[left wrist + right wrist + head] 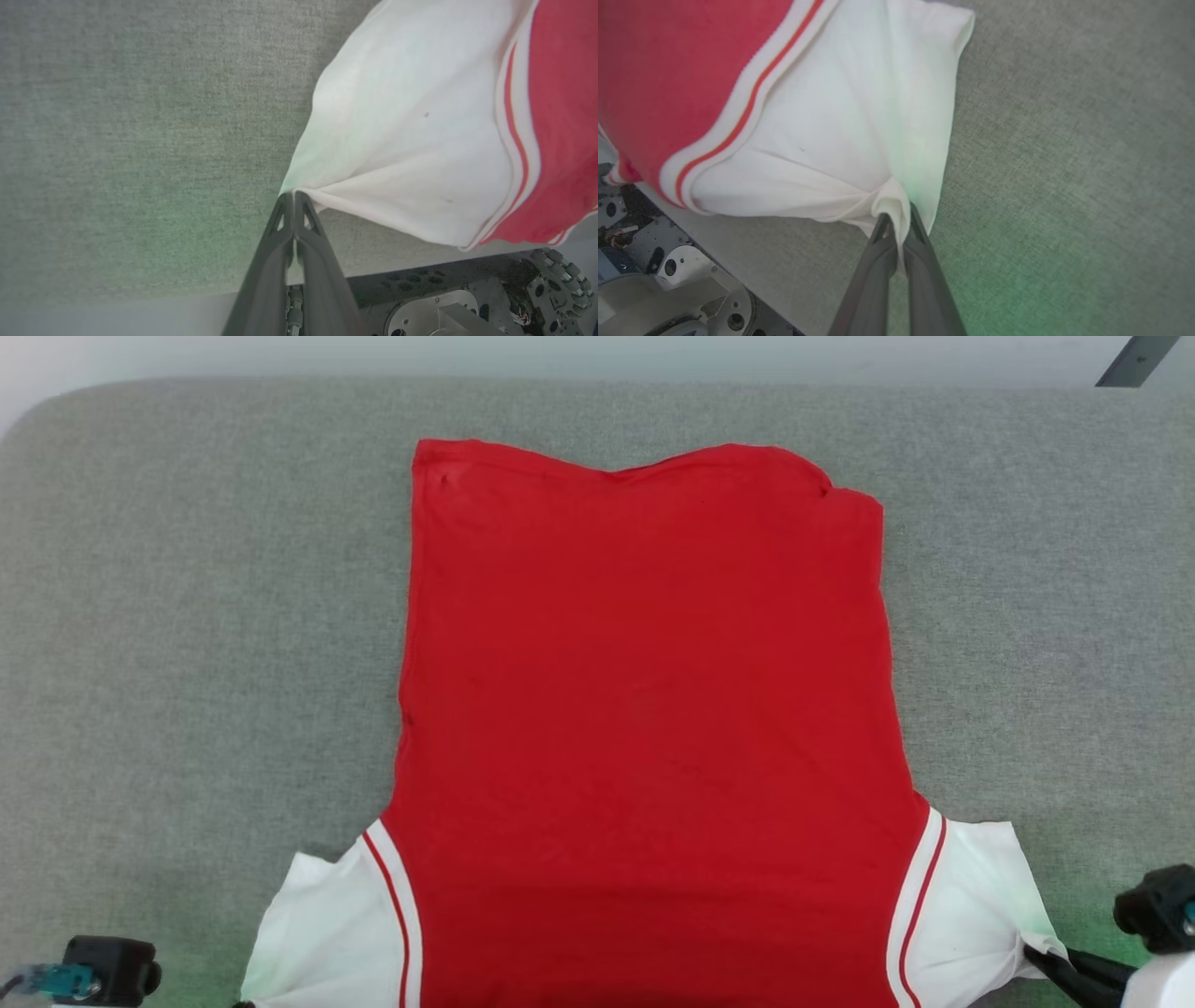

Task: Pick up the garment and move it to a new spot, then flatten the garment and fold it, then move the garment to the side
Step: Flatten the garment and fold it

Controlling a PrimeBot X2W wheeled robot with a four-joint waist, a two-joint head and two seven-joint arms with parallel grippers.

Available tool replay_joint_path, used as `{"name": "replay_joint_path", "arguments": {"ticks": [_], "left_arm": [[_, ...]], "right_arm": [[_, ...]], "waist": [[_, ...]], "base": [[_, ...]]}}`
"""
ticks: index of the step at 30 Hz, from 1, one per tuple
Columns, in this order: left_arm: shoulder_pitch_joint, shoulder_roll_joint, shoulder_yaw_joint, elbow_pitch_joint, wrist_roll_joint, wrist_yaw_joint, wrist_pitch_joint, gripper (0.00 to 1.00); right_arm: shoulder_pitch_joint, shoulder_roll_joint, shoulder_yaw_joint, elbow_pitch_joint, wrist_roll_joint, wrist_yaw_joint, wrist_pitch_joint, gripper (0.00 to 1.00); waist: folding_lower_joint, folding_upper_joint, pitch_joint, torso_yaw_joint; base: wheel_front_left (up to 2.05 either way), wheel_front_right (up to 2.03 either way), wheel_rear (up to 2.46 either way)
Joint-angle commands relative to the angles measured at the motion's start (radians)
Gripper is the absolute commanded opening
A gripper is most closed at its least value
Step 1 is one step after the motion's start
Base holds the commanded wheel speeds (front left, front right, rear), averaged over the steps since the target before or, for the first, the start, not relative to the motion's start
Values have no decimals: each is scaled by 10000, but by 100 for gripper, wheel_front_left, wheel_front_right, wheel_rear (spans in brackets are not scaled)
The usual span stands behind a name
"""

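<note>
Grey woven-fabric table (187, 616), rounded far corners, pale wall behind.

Left gripper (293, 198): fingers pressed together on the outer corner of the white left sleeve (406, 140), cloth drawn to a point at the tips. Right gripper (896, 212): the same on the white right sleeve (859, 107), a bunched tuck of cloth caught between the fingers. Both sleeves are pulled outward, creases fanning from each pinch.

Large red jersey-style garment with white sleeves and red-and-white striped trim (644, 709): mid-table, hem toward the far edge, sleeves at the near edge. Plain red side up. Body nearly flat; the hem line dips in the middle, with a small kink at its far right corner.

Progress, as judged: placement looks done and flattening is in hand, close to finished. Folding and the move to the side are not begun.

Views compared: the head view gives the whole spread and the hem. The wrist views give the pinches close up, and show the shoulder end of the garment hanging past the near table edge, with the robot's grey metal base (444, 308) below.
</note>
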State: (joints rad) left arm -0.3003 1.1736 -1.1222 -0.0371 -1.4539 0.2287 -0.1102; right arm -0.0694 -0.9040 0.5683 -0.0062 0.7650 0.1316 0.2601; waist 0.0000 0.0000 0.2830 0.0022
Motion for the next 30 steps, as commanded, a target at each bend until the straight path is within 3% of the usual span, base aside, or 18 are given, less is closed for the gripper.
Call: {"name": "replay_joint_path", "arguments": {"ticks": [1,11,13,18,24,30], "left_arm": [[-51,-159,-1,-15,45,-117,-50,0],[-226,-505,56,-49,174,-289,-194,0],[-277,-587,79,-64,230,-303,-241,0],[-555,-776,123,-122,557,-347,-278,0],[-1052,-1180,143,-81,927,-484,-182,0],[-1643,-1757,49,111,1378,-757,70,0]], "right_arm": [[195,260,-160,165,48,-23,430,100],[-8,885,-2216,-1327,606,-19,1414,100],[-202,994,-2863,-1637,343,-19,1629,100],[-1388,2015,-4133,-1731,-660,-17,2117,100],[-3958,3602,-4249,-254,-2051,-16,2377,100],[-6565,4333,-3783,2498,-2946,-17,2517,100]], "waist": [[0,0,34,20],[0,0,210,164],[0,0,257,199],[0,0,472,412],[0,0,824,827],[0,0,1192,1491]], "base": [[0,0,0],[0,0,0],[0,0,0],[0,0,0],[0,0,0],[0,0,0]]}}
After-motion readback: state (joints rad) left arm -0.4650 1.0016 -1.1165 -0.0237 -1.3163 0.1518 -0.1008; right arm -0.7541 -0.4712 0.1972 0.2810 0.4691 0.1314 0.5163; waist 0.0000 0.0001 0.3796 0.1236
